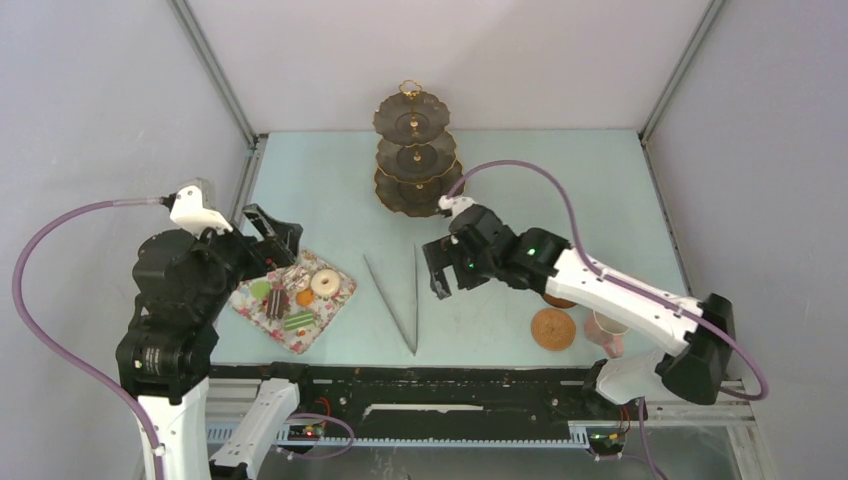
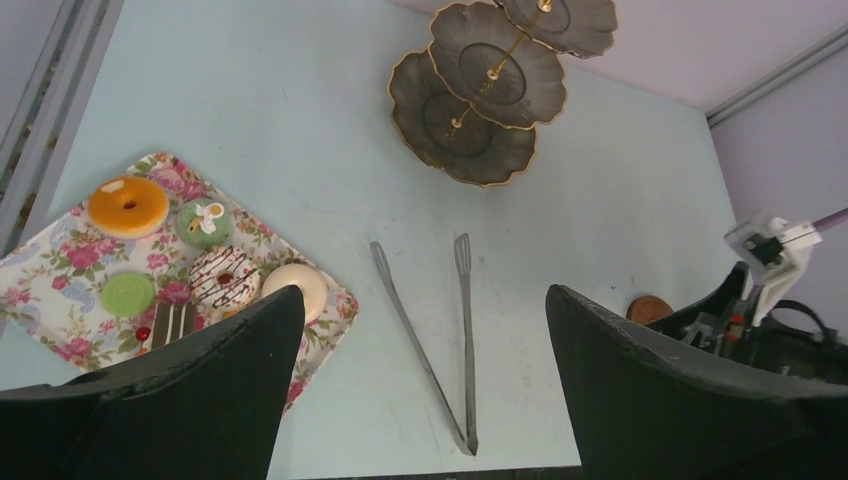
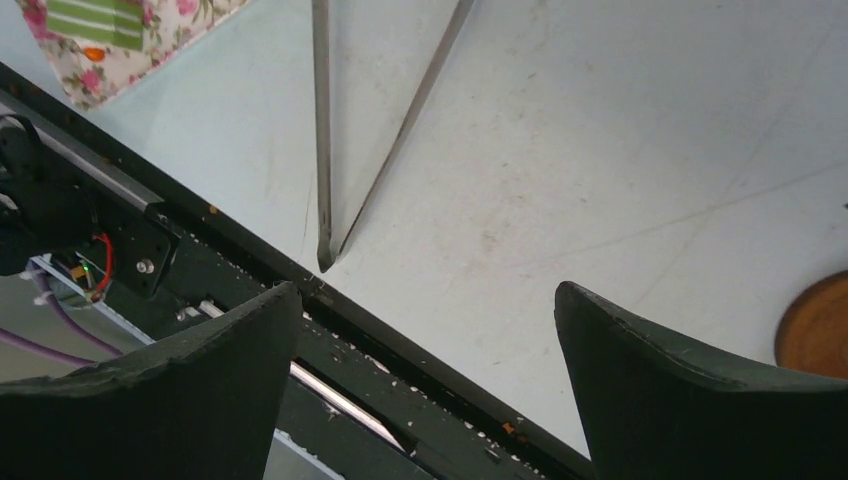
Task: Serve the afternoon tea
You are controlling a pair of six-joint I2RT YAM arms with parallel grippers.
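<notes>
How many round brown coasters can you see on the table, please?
2. The first coaster lies in the open beside the right arm; the second coaster peeks from beneath that arm. Others may be hidden.

On the pale blue table (image 1: 330,200), the long grey metal tongs (image 1: 390,305) lie at the centre. Seen from them, the dark three-tier scalloped stand (image 1: 416,150) stands at 12 o'clock. The floral-print cloth (image 1: 322,322) carrying the small toy cakes (image 1: 325,283) lies at 9 o'clock. The round brown coaster (image 1: 553,329) lies at 4 o'clock, with the pink cup (image 1: 607,338) just to its right.
</notes>
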